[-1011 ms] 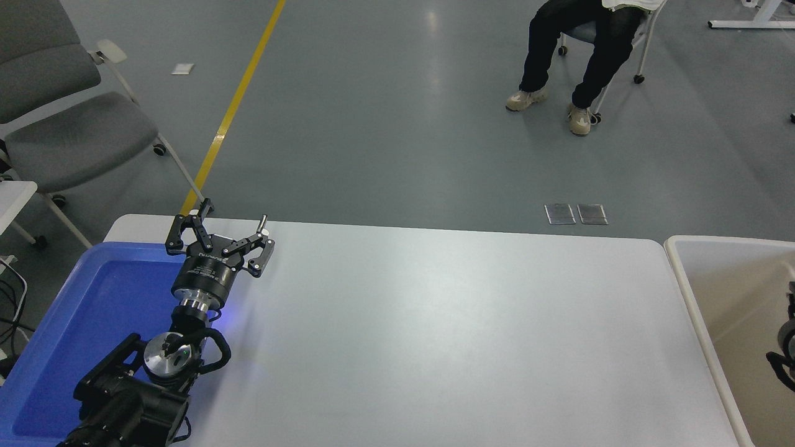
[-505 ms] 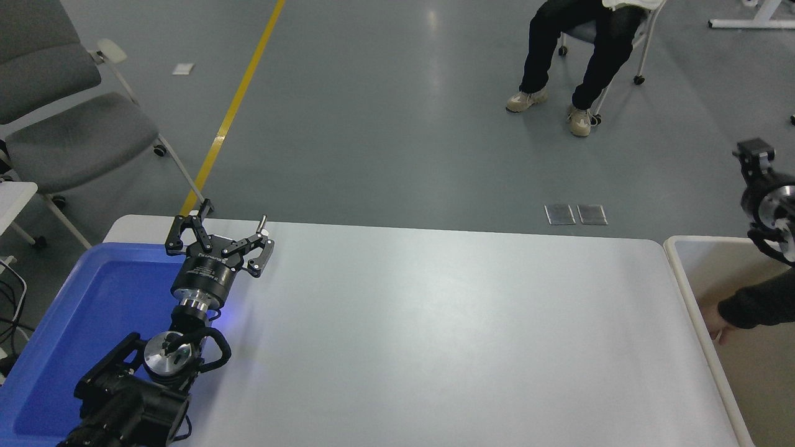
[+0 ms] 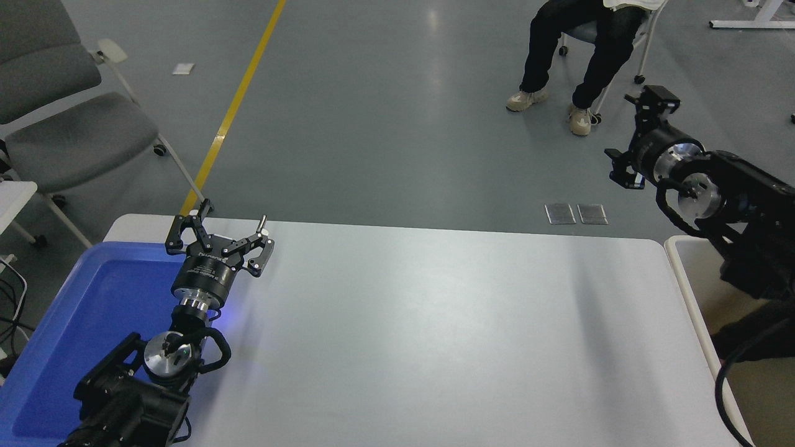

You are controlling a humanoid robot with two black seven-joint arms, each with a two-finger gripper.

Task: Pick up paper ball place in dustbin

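Head view: left gripper [image 3: 218, 231] parked at the lower left, jaws spread wide with nothing between them, its arm lying across the blue tray [image 3: 93, 298]; white print on the gripper's body is too small to read. Right gripper [image 3: 646, 115] hangs high at the right, pointing away over the floor — can't tell how its jaws stand. Below and behind it, the dustbin [image 3: 689, 292] sits against the white table [image 3: 435, 323]. No paper ball in sight. A seated person's legs [image 3: 571, 56] show well beyond.
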